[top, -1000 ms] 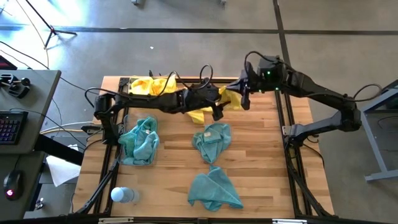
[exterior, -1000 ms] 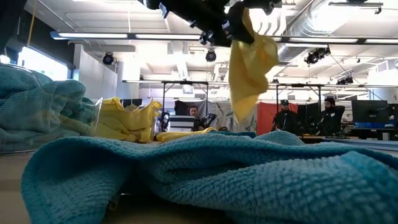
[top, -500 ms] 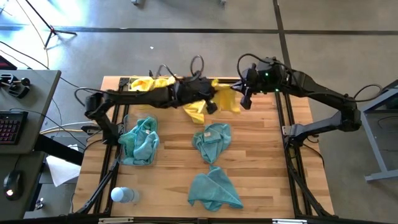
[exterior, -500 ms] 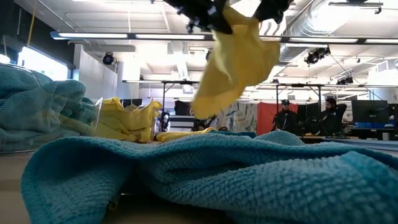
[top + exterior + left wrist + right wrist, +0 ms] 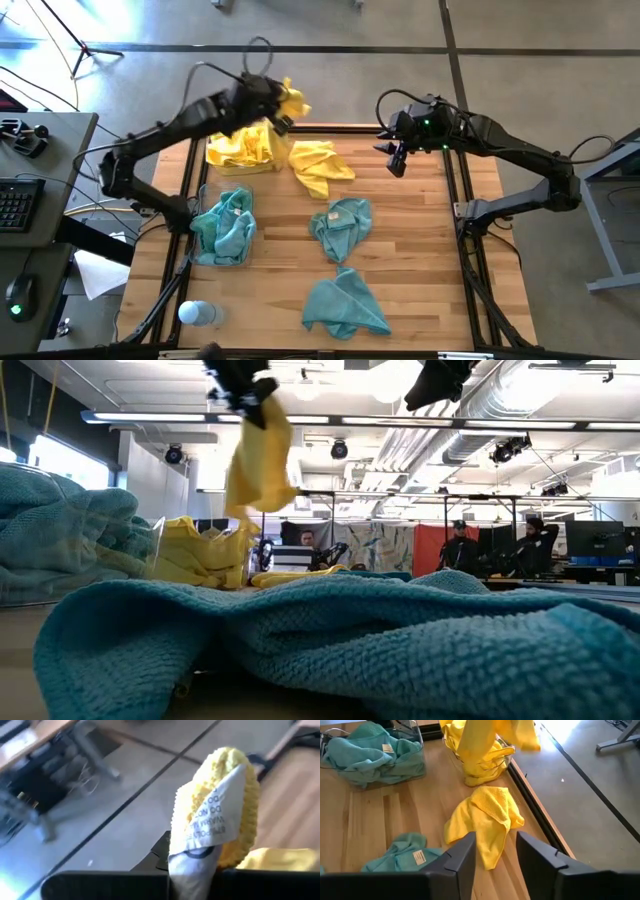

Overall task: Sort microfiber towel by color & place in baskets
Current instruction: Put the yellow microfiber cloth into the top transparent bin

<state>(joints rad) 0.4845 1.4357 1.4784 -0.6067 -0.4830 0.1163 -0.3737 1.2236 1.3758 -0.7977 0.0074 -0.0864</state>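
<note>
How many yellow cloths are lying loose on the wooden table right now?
1: the loose yellow towel beside the yellow basket. Another yellow towel hangs from the left gripper; more may be piled in the basket.

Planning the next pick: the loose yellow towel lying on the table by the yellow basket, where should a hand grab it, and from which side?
Judging by its pose, take the loose yellow towel at the raised fold across its middle, straight down from above. It lies flat and crumpled with no free edge lifted. The open right hand is nearer; the left hand holds another yellow towel above the yellow basket.

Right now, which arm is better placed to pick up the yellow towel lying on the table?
The right: its open pincer hovers near the loose yellow towel. The left pincer already holds another yellow towel over the yellow basket.
</note>
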